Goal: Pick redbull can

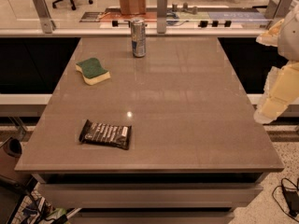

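The redbull can (138,37), slim and silver-and-blue with a silver top, stands upright near the far edge of the grey table (187,101), left of its centre line. My gripper (267,112) hangs with the cream-coloured arm off the table's right side, about level with the table's middle. It is far to the right of the can, touching nothing.
A green-and-yellow sponge (93,70) lies left of and nearer than the can. A dark snack bar wrapper (105,134) lies at the front left. Behind the table runs a glass partition with metal posts (162,12). Cables (289,199) lie on the floor at the lower right.
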Robot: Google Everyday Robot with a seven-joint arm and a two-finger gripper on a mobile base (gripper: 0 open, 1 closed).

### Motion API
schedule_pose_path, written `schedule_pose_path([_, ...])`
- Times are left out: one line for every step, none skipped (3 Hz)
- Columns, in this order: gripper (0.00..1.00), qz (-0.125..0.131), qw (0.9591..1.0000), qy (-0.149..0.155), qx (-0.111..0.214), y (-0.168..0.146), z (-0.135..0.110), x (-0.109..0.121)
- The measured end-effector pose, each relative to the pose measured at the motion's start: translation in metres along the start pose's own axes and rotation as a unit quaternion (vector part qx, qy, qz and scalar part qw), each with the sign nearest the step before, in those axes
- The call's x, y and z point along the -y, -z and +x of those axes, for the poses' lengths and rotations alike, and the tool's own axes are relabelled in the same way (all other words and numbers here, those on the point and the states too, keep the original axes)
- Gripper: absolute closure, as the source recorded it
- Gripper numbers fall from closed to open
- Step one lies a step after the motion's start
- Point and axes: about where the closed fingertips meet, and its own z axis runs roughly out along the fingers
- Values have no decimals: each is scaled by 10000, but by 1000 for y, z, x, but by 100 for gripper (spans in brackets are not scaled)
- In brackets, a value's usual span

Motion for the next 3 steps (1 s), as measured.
schedule_pose_path([0,75,9981,-338,503,-8,-6,15])
schedule_pose_path([0,171,9914,-699,1091,-16,-16,31])
schedule_pose_path([0,341,9792,-1085,1678,-24,-39,48])
